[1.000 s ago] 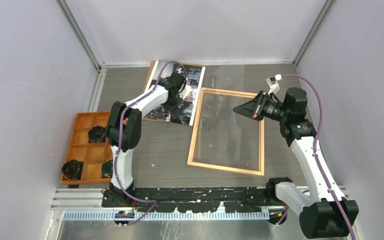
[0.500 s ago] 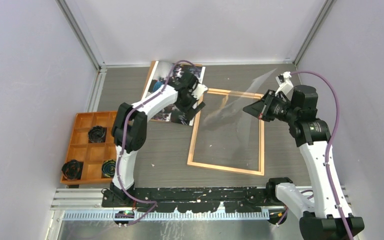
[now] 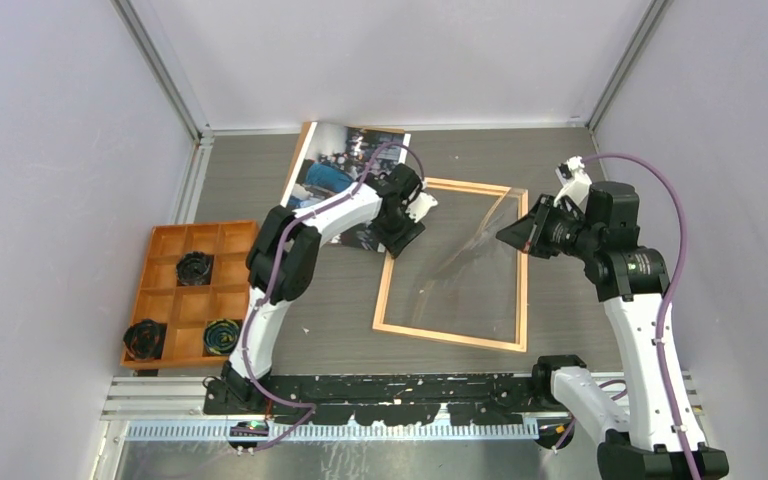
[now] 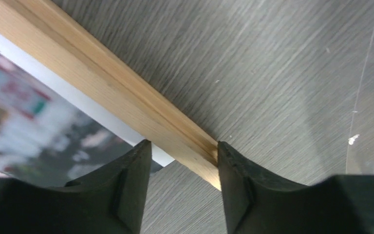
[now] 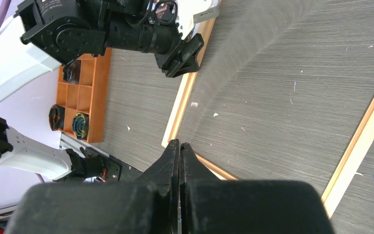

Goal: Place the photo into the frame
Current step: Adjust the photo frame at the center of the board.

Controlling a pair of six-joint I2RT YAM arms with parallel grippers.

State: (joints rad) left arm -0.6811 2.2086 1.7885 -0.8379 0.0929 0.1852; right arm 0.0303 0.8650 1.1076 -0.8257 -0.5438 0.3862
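The photo (image 3: pixel 345 175) lies face up at the back left, its white border and blurred print (image 4: pixel 39 126) just outside the frame. The frame (image 3: pixel 450 337) of light wood lies flat at mid-table. My left gripper (image 3: pixel 407 222) is down at its left strip (image 4: pixel 126 97), open, jaws astride the wood (image 4: pixel 184 145); the right finger touches the strip, the left finger stands off it. My right gripper (image 3: pixel 508 230) is shut (image 5: pixel 180 143) on the right edge of a clear sheet (image 3: pixel 470 260), which tilts up out of the frame.
An orange compartment tray (image 3: pixel 165 300) with dark round parts sits at the left. A brown backing board (image 3: pixel 380 128) shows under the photo's far edge. Walls close the table in at the back and both sides. The left arm (image 5: pixel 126 29) fills the right wrist view's top left.
My left gripper has moved right, from over the photo to the frame's left strip, and its jaws have narrowed. My right gripper has shifted right, tilting the clear sheet up.
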